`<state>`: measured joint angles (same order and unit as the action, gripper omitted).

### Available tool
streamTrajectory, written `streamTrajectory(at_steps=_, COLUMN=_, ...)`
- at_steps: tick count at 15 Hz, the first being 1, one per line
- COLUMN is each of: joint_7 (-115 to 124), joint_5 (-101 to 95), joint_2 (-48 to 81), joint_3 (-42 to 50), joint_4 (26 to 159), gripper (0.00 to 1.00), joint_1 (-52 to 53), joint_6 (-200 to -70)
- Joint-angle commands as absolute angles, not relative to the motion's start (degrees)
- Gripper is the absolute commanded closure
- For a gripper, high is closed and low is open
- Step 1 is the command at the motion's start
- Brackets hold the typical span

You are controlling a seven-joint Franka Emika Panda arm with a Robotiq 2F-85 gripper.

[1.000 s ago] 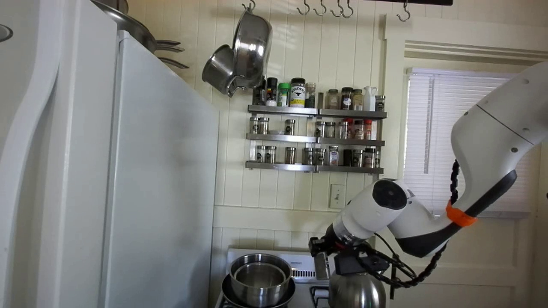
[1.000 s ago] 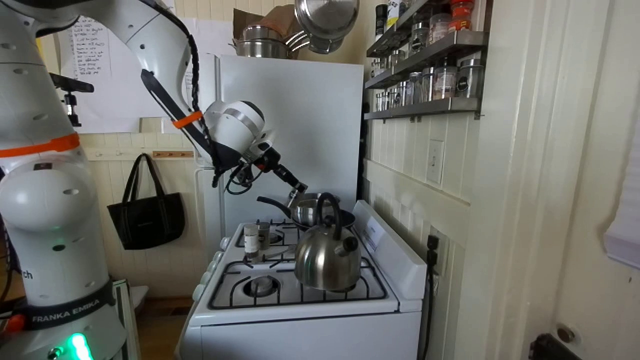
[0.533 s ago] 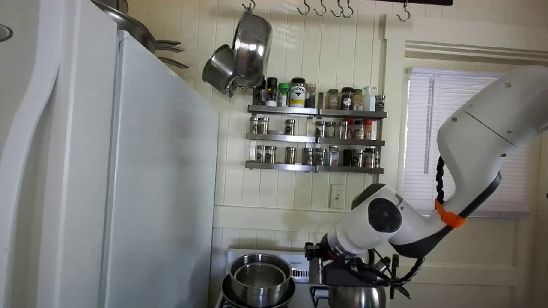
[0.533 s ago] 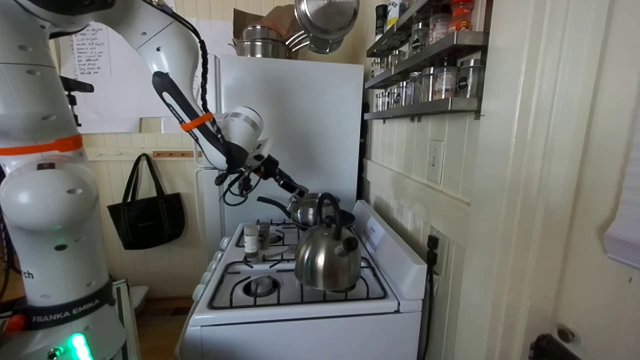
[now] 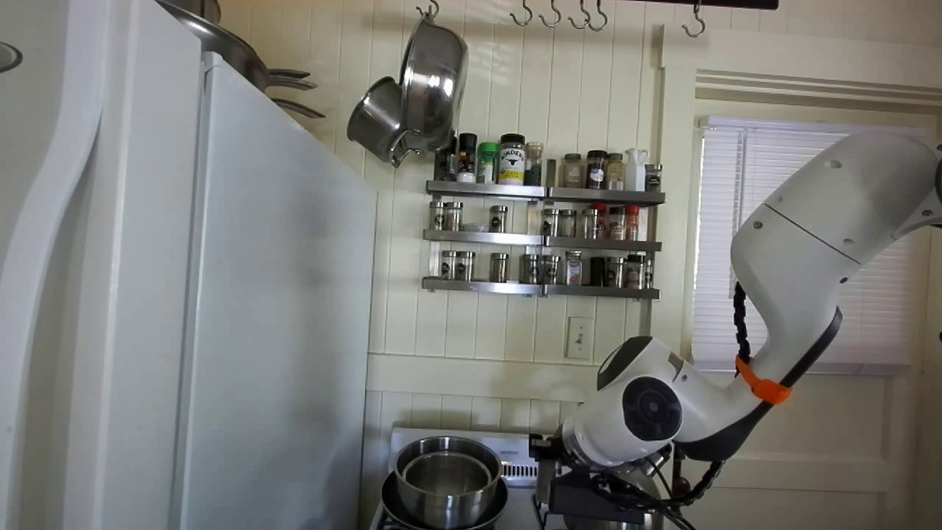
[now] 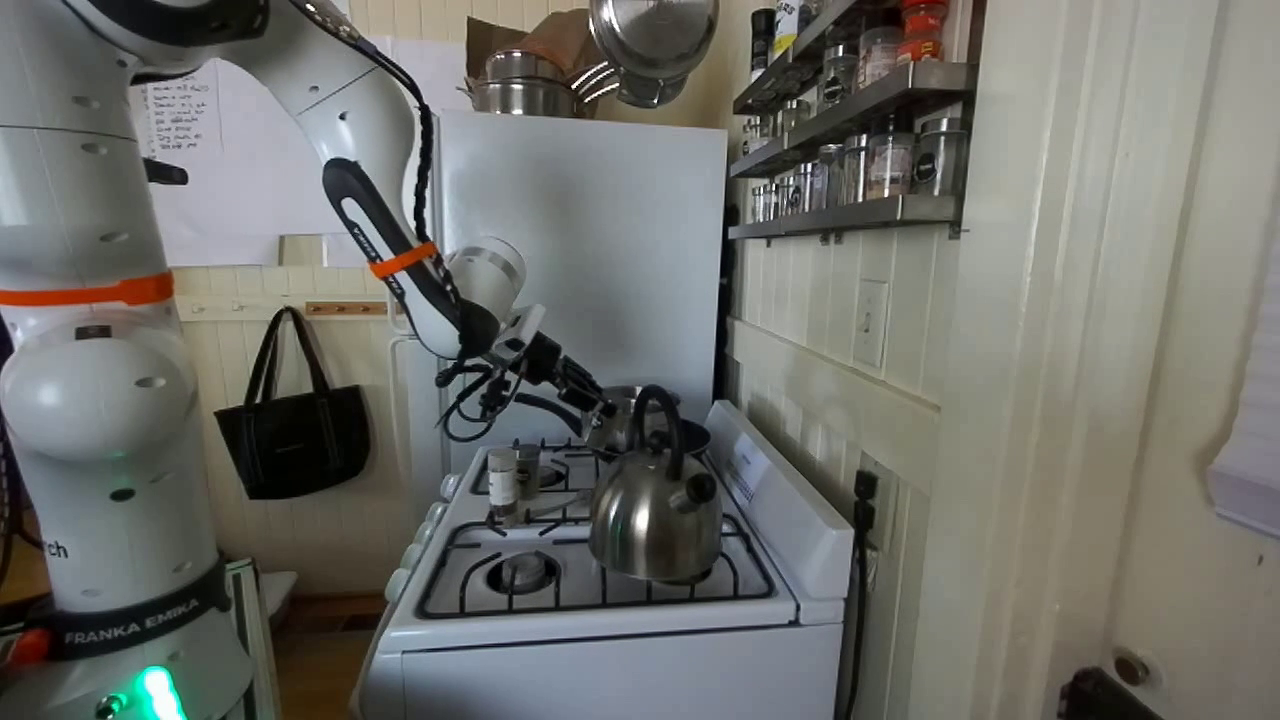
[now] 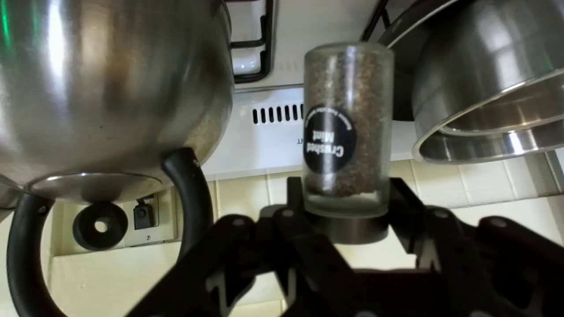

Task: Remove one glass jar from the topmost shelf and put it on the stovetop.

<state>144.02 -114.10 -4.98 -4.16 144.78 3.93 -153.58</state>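
In the wrist view a glass jar of brown flakes, labelled Crushed Mint, is held at its lid end; its base points away from my gripper. The fingers are shut on both sides of it. The gripper and jar are in the air above the white stovetop, near the kettle and pots. The jar shows small and grey in an exterior view. The topmost shelf of the metal wall rack bears several bottles and jars, well above my gripper.
A steel kettle stands close beside the jar, also in the wrist view. Nested steel bowls in a black pan stand on its other side. Two jars stand on the stove's front side. The stove's back panel rises behind.
My gripper has moved down with the jar in it, toward the stovetop between kettle and bowls. The arm's upper links have swung and lowered. The shelf and stove items have not moved.
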Motion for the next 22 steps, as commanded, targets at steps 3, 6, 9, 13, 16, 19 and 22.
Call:
streamTrajectory(at_steps=3, joint_7=144.86, joint_5=-114.37, joint_2=-4.21, joint_3=-4.2, joint_4=144.63, gripper=0.5, joint_1=3.93, joint_6=-153.58)
streamTrajectory(at_steps=6, joint_7=144.56, joint_5=-114.16, joint_2=-3.34, joint_3=-4.25, joint_4=144.18, gripper=0.75, joint_1=3.93, joint_6=-153.22)
streamTrajectory(at_steps=9, joint_7=145.3, joint_5=-114.99, joint_2=-1.03, joint_3=-4.31, joint_4=143.11, gripper=0.75, joint_1=3.95, joint_6=-153.24)
streamTrajectory(at_steps=13, joint_7=146.22, joint_5=-116.16, joint_2=1.48, joint_3=-4.3, joint_4=142.01, gripper=0.75, joint_1=3.94, joint_6=-152.89)
streamTrajectory(at_steps=16, joint_7=147.12, joint_5=-117.41, joint_2=3.1, joint_3=-4.37, joint_4=141.09, gripper=0.75, joint_1=3.99, joint_6=-152.38)
streamTrajectory(at_steps=19, joint_7=147.69, joint_5=-119.75, joint_2=5.43, joint_3=-4.46, joint_4=139.82, gripper=0.75, joint_1=4.06, joint_6=-151.61)
streamTrajectory(at_steps=22, joint_7=148.35, joint_5=-122.5, joint_2=7.34, joint_3=-4.51, joint_4=138.76, gripper=0.75, joint_1=4.06, joint_6=-150.82)
